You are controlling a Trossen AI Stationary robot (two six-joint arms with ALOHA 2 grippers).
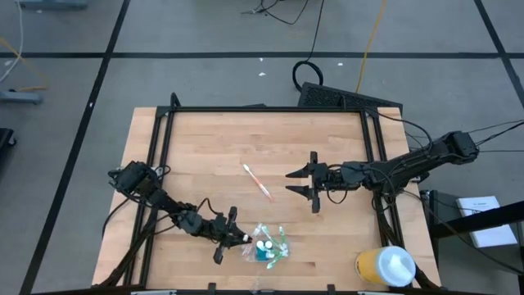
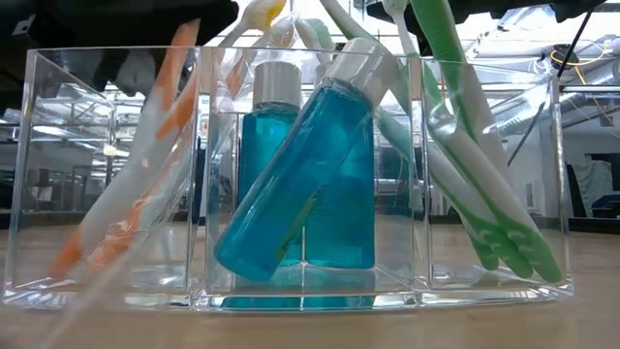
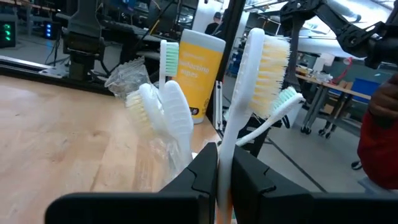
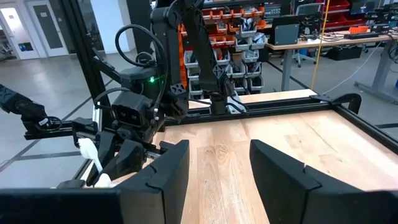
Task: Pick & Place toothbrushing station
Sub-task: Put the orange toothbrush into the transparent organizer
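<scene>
Yellow cup [image 3: 200,71] print unreadable; left fingers [image 3: 225,180] pinch toothbrush [image 3: 252,81]; right fingers [image 4: 217,177] wide.

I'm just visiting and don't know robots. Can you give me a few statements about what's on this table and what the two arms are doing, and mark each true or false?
1. The left gripper is shut on a white toothbrush. True.
2. The right gripper holds the orange toothbrush. False: its fingers are open and empty, and that toothbrush lies on the table beside it.
3. The clear holder has two blue bottles in its middle compartment. True.
4. The yellow cup stands inside the holder. False: it stands apart, near the table's right front corner.
5. The holder sits at the table's far edge. False: it is near the front edge, by the left gripper.
</scene>
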